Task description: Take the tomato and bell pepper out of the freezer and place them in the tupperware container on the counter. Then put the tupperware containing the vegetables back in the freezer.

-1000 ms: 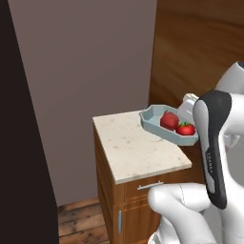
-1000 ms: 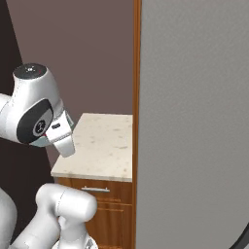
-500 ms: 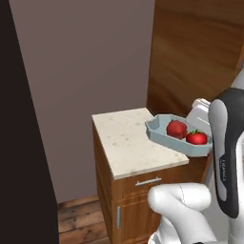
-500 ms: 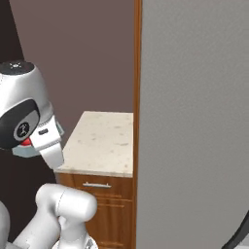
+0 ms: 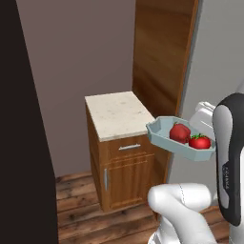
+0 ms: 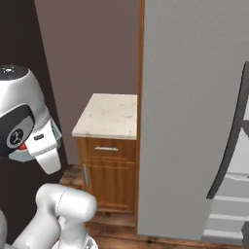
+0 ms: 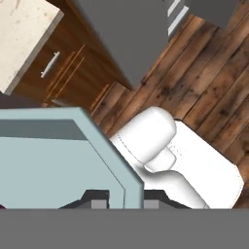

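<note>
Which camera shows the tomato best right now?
The left base view: the tomato lies plainly in the tupperware container beside the bell pepper. The hand view gives just the container's rim and wall.

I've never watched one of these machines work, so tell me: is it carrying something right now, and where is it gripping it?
Yes: the gripper is shut on the rim of the tupperware container, near a corner, holding it in the air.

you will find no readable text, label, brand, number or sign in these views. small dark lettering runs down the side of the dark arm link (image 5: 228, 180) in the left base view, but it is too small and blurred to read.
</note>
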You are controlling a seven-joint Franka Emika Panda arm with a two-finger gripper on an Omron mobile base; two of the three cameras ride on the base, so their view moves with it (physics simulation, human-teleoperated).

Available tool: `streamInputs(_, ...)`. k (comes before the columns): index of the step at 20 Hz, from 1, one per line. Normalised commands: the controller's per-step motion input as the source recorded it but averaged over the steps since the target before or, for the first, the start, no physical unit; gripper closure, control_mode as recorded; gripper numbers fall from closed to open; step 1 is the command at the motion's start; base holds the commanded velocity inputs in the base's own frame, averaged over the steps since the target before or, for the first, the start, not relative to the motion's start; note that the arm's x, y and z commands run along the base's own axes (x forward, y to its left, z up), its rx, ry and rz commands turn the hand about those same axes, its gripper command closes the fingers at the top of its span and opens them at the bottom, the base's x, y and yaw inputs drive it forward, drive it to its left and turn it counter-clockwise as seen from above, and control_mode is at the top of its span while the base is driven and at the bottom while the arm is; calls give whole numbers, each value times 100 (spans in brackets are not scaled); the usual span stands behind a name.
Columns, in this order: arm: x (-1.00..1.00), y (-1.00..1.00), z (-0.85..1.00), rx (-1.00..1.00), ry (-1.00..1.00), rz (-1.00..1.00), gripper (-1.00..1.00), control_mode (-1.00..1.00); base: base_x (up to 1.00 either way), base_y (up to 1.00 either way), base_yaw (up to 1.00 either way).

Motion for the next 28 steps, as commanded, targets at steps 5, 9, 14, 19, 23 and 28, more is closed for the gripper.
streamInputs(5, 0, 0, 0, 0, 0, 0, 100, 100, -20, -65, 2)
streamInputs(9, 0, 0, 0, 0, 0, 0, 100, 100, 15, -86, 16)
streamInputs(14, 0, 0, 0, 0, 0, 0, 100, 100, 31, -86, 20)
streamInputs(19, 0, 0, 0, 0, 0, 0, 100, 100, 4, -69, 20)
streamInputs(23, 0, 0, 0, 0, 0, 0, 100, 100, 17, -63, 17)
streamInputs(28, 0, 0, 0, 0, 0, 0, 100, 100, 27, -48, 10)
